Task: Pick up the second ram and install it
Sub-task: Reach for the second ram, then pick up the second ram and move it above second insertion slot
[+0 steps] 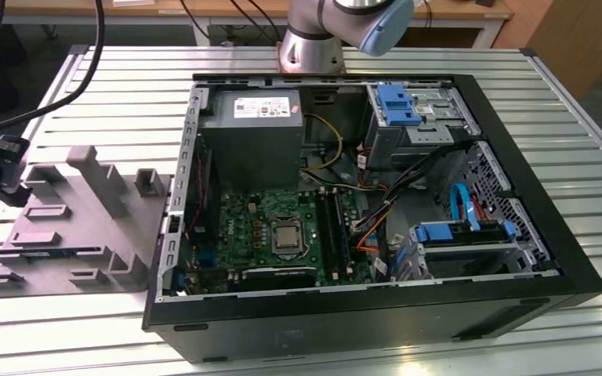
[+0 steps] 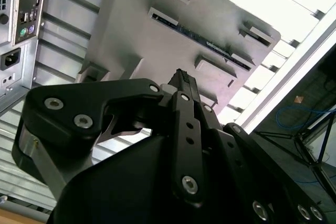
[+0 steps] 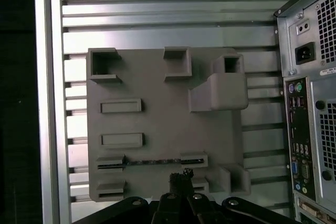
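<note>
My gripper (image 3: 181, 178), pressed together and empty, hangs well above the ram (image 3: 157, 161), slotted edge-up in the tray (image 3: 157, 121) at the exterior view's left for easy pinching.

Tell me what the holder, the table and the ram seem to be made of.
The holder looks like plastic, perhaps printed: uniform matt grey, blocky pockets. The table looks like metal, likely aluminium: bright silvery slats with grooves. The ram seems a dark circuit board, edge-on in the holder's slot; finish unclear.
</note>
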Controlling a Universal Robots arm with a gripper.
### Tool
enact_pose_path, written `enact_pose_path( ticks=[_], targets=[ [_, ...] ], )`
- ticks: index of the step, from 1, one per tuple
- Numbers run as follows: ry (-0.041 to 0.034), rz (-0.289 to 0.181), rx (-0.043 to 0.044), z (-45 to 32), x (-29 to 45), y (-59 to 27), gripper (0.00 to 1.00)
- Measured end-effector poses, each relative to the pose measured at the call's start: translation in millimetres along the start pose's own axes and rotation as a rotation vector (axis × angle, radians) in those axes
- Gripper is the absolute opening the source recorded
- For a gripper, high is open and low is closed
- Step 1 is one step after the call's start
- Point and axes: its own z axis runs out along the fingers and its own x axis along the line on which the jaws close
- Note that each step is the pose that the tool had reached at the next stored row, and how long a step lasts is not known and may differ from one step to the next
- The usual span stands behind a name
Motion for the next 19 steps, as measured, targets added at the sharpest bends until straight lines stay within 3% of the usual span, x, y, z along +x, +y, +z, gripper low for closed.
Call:
enact_pose_path(
  ticks=[19],
  targets=[
    [0.0005, -0.01, -0.0009, 1.1, 0.6, 0.0, 0.11]
  ],
)
